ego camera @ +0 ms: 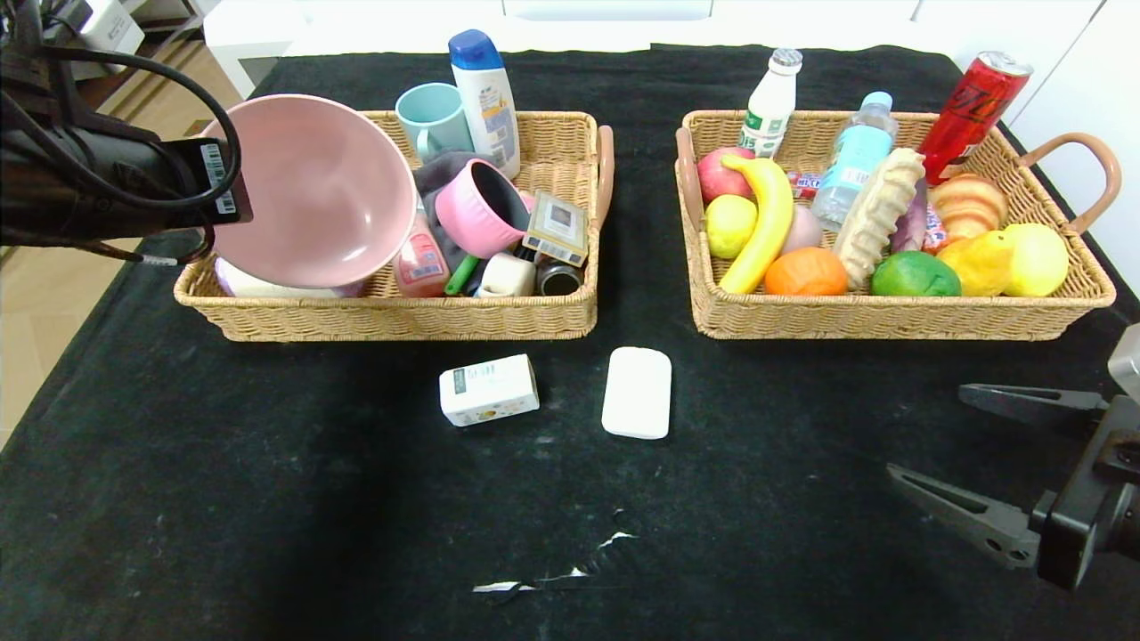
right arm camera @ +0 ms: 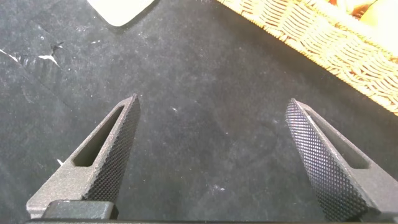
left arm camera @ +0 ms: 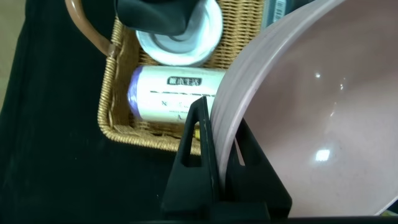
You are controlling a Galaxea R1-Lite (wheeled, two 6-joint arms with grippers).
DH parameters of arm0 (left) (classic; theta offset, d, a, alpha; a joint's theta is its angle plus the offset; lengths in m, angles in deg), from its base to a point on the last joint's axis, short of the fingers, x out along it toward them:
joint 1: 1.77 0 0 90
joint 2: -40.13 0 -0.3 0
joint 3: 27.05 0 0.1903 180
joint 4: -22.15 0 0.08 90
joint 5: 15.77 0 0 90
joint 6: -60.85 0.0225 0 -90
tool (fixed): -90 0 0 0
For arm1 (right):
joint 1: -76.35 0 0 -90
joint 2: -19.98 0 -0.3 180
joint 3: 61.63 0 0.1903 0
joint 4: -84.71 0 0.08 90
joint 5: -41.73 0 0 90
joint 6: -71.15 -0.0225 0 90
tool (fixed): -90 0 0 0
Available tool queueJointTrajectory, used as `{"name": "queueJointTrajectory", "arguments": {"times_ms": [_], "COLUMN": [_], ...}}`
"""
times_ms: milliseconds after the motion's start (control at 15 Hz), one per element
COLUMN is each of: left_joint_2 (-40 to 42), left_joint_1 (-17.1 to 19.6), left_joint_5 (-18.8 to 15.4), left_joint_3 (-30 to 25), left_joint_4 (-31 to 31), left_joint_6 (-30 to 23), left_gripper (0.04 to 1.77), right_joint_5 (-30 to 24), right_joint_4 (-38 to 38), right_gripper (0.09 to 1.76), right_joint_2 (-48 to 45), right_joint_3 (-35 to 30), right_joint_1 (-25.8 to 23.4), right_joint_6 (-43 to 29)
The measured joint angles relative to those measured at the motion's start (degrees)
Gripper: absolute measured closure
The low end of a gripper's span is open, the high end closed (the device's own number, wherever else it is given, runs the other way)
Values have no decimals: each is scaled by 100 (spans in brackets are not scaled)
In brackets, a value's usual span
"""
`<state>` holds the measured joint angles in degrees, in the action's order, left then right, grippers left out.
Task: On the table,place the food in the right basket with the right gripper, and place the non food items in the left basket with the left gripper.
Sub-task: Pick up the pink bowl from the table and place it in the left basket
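My left gripper (left arm camera: pixel 221 112) is shut on the rim of the big pink bowl (ego camera: pixel 312 191), holding it tilted over the left end of the left basket (ego camera: pixel 401 316). The white roll with a purple end (left arm camera: pixel 174 93) lies in that basket under the bowl. The pink bottle with a white cap (ego camera: pixel 420 258) is in there too. The small white box with green print (ego camera: pixel 488 390) and the plain white bar (ego camera: pixel 637 393) lie on the black table (ego camera: pixel 267 490) in front of the baskets. The orange fruit (ego camera: pixel 805 272) lies in the right basket (ego camera: pixel 891 316). My right gripper (ego camera: pixel 926 432) is open and empty, low at the right.
The left basket also holds a teal mug (ego camera: pixel 434 116), a shampoo bottle (ego camera: pixel 485 98) and a pink cup (ego camera: pixel 481 209). The right basket is full of fruit, bottles, a red can (ego camera: pixel 975 107) and a croissant. White scuffs (ego camera: pixel 552 574) mark the cloth near the front.
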<state>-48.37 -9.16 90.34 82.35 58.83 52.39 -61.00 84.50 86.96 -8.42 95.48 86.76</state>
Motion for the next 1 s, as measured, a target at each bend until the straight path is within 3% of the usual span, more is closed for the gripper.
{"name": "queueJointTrajectory", "arguments": {"times_ms": [400, 667, 1000], "left_joint_2": [-639, -1198, -1604], "left_joint_1": [257, 328, 336], "left_joint_5": [80, 414, 552], "left_joint_3": [658, 1339, 1582], "left_joint_4": [-607, -880, -1084], "left_joint_6": [315, 640, 742], "left_gripper": [163, 163, 163], "right_joint_5": [-4, -6, -9], "right_joint_4": [-2, -2, -2], "right_gripper": [14, 14, 14], "right_joint_2": [13, 17, 17], "right_joint_3": [-5, -5, -5], "right_joint_1": [0, 0, 0], "right_joint_6": [0, 1, 1]}}
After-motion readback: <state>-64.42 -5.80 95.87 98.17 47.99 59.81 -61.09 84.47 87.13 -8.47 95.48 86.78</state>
